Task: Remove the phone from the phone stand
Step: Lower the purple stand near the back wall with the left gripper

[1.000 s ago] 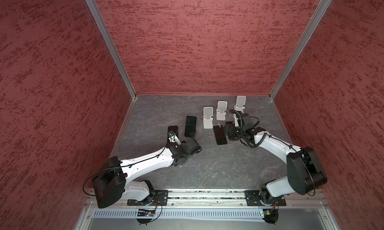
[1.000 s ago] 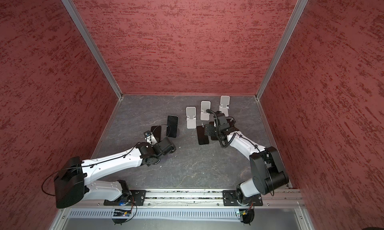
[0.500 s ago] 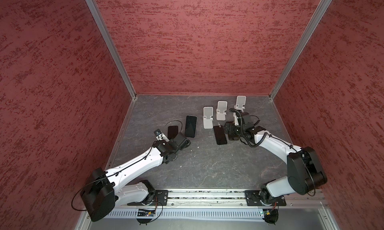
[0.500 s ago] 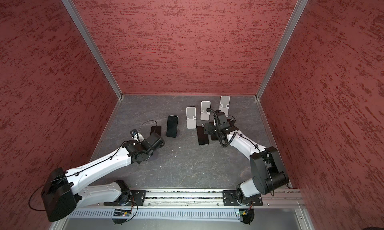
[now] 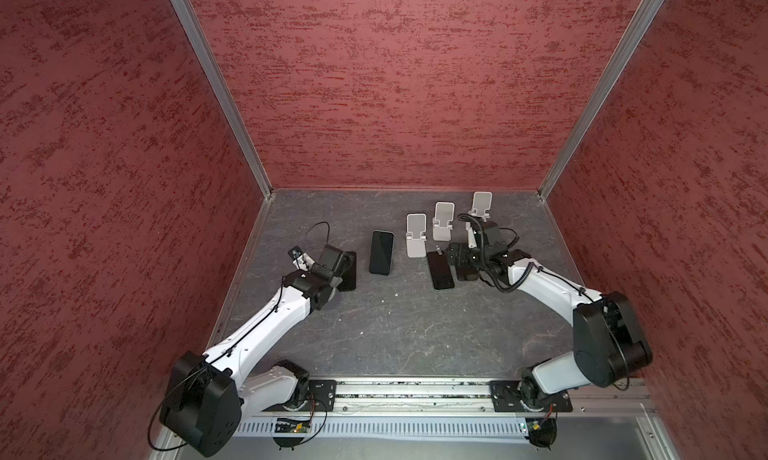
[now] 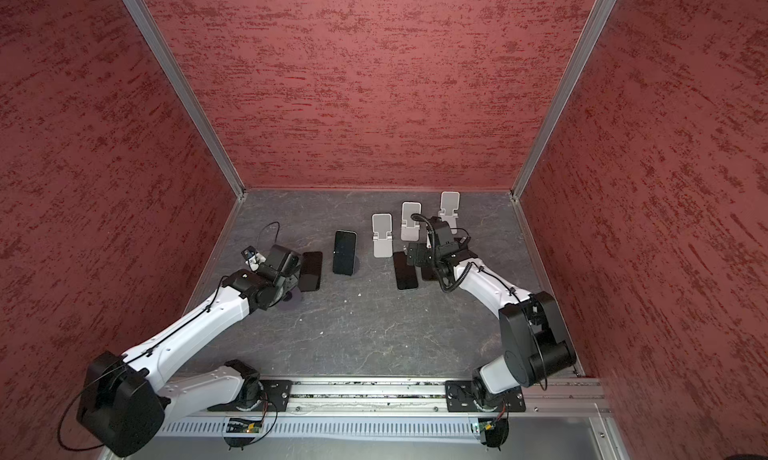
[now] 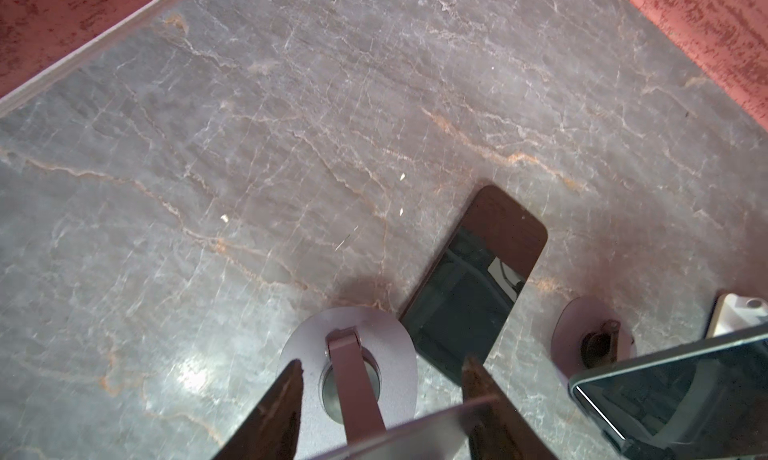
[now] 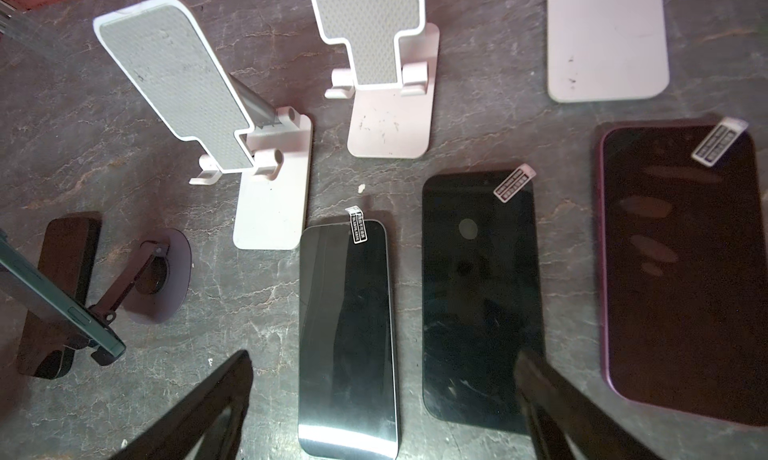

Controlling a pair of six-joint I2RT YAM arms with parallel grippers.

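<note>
Note displacement of left claw (image 7: 382,362) against the frame one second back: outward from table centre, then toward the rear wall. Note no change at right claw (image 8: 383,354).

Read left claw as clenched across a grey slab (image 7: 415,433) spanning both fingers. Judge it the stand's head plate.

Locate round-base stand (image 7: 316,345) directly beneath the claw, arm rising to the slab's underside, contact there hidden. Locate a flat phone (image 7: 478,279) on the table (image 7: 291,146) just beside the claw, on its side toward table centre, close against the stand base. Locate a mounted phone (image 7: 685,395), tilted on a second round-base stand (image 7: 582,333), farther out on that same side.

Read right claw as released, jaws wide, holding nothing.

To finish the move:
- Hold the grip unchanged.
- Carry the stand outward, set it down on the table and let go.
- Watch the base for sliding into the flat phone.
- On any such motion, stop and reseat.
- Stay clear of the mounted phone.
</note>
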